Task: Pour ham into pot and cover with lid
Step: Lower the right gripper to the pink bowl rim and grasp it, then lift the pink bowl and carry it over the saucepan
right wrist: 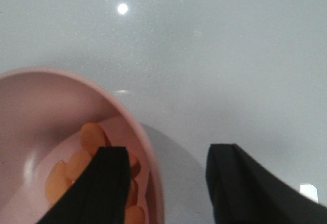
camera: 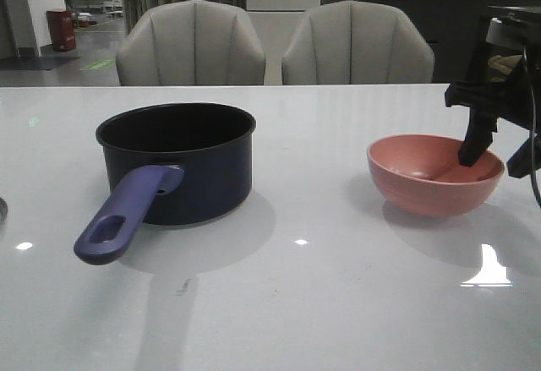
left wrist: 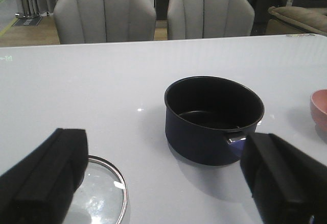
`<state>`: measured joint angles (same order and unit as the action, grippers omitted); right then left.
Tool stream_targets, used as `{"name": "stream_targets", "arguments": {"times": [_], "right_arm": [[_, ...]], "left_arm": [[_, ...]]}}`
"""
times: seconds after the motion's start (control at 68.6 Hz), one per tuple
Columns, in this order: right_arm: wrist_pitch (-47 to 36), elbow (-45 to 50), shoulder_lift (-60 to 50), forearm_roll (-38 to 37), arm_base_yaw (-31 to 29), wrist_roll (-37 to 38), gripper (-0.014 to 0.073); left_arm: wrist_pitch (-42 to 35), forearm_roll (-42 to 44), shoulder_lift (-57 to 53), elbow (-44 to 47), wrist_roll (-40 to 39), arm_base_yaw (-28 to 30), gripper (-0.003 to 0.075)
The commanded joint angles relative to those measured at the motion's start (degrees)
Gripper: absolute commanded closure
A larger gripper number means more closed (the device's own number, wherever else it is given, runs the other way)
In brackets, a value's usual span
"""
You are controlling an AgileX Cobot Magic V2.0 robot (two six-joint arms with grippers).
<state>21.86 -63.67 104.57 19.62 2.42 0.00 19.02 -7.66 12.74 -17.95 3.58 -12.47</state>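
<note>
Two tools are mine here, and I take the scene from the left. My left tool (left wrist: 163,183) hangs low over the tabletop (camera: 338,303), its two black fingers (left wrist: 43,175) spread wide with nothing between them. Just under the left finger, in the left wrist view, lies the lid (left wrist: 104,193) flat on the tabletop; I see only part of its glass and steel rim, and its knob is hidden from me. In the front view only a dark sliver at the left edge marks it.

Further along stands the pot (camera: 177,164), upright on the left half of the tabletop, dark navy and empty as far as I can see inside. Its long purple-blue handle (camera: 127,215) points toward me and to the left, the oval hole at its end.

Well apart to the right sits the pink bowl (camera: 435,175), upright. Orange slices of ham (right wrist: 76,168) lie in its bottom. My right tool (right wrist: 168,183) straddles the bowl's rim on the right side, jaws parted: one finger (right wrist: 104,183) dips inside the bowl above the ham, the other is outside the wall. I cannot tell whether either finger touches the rim.

Behind the tabletop stand two grey chairs (camera: 190,46).
</note>
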Motion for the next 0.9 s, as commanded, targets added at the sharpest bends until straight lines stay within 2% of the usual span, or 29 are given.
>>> {"name": "stream_targets", "arguments": {"times": [0.0,0.015,0.029,0.044,0.058,0.073,0.087,0.102,0.16,0.306,0.423,0.7,0.889], "right_arm": [[-0.73,-3.66,-0.64,0.55,-0.35,-0.59,0.0299],[-0.38,-4.08,-0.23,0.55,-0.35,-0.59,0.0344],[-0.38,-4.08,-0.23,0.55,-0.35,-0.59,0.0344],[0.13,-4.49,0.06,0.55,-0.35,-0.59,0.0391],[0.13,-4.49,0.06,0.55,-0.35,-0.59,0.0391],[0.63,-4.87,0.04,0.55,-0.35,-0.59,0.0439],[0.73,-4.87,0.04,0.55,-0.35,-0.59,0.0439],[1.04,-5.25,0.04,0.55,-0.35,-0.59,0.0474],[3.11,-6.69,-0.22,0.55,-0.23,-0.75,0.0447],[9.78,-11.98,-1.99,0.55,0.72,-1.71,0.0447],[11.67,-16.22,-3.78,0.55,3.3,-4.18,0.0447],[16.81,-26.54,-4.6,0.55,14.63,-7.52,0.0447],[14.78,-32.91,-3.11,0.45,22.86,-7.52,0.0454]], "left_arm": [[-4.0,-0.66,0.49,-1.68,0.2,-0.45,0.0082],[-4.0,-0.66,0.49,-1.68,0.2,-0.45,0.0082],[-4.0,-0.66,0.49,-1.68,0.2,-0.45,0.0082],[-4.0,-0.66,0.49,-1.68,0.2,-0.45,0.0082],[-4.0,-0.66,0.49,-1.68,0.2,-0.45,0.0082],[-4.0,-0.66,0.49,-1.68,0.2,-0.45,0.0082],[-4.0,-0.66,0.49,-1.68,0.2,-0.45,0.0082],[-4.0,-0.66,0.49,-1.68,0.2,-0.45,0.0082],[-4.0,-0.66,0.49,-1.68,0.2,-0.45,0.0082],[-4.0,-0.66,0.49,-1.68,0.2,-0.45,0.0082],[-4.0,-0.66,0.49,-1.68,0.2,-0.45,0.0082],[-4.0,-0.66,0.49,-1.68,0.2,-0.45,0.0082],[-4.0,-0.66,0.49,-1.68,0.2,-0.45,0.0082]]}}
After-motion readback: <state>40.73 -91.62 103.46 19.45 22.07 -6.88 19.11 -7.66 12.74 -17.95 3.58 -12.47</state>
